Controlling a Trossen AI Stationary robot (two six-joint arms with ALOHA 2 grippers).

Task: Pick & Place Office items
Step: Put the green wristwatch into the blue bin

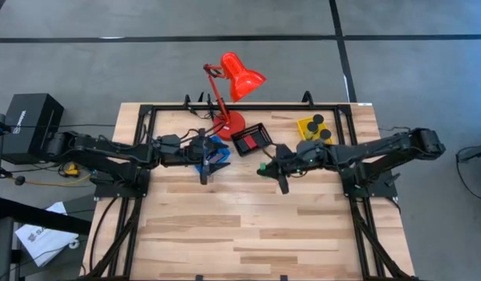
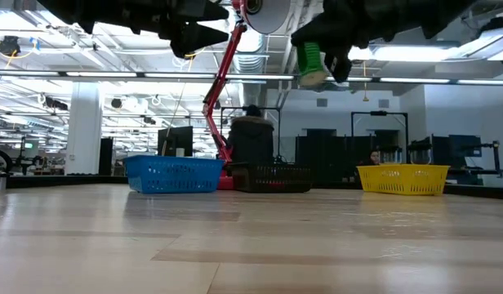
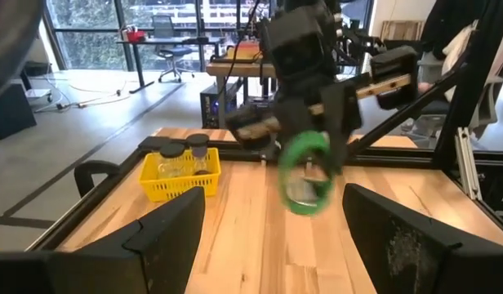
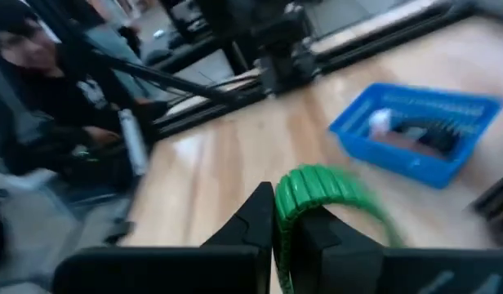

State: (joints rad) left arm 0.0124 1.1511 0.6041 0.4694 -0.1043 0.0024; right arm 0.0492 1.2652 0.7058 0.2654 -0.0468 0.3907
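Observation:
My right gripper is shut on a green stubby ribbed cylinder, high above the table's middle in the low view. The left wrist view shows the cylinder as a hollow ring. My left gripper is open and empty, its fingers wide apart, just near of the blue tray. The blue tray holds a brown bar and small pieces. Clear jars with black lids stand in the yellow tray. A red block lies in the black tray. My right gripper pinches the green cylinder's ribbed wall between its two fingers, at the end nearest the wrist. The cylinder sticks out past the fingertips, tilted, and is lifted clear of the table. Whether one finger is inside the hollow I cannot tell.
A red desk lamp stands at the far edge behind the trays. A black frame runs round the table's edges. The near half of the wooden table is bare. A person is beyond the table's near edge.

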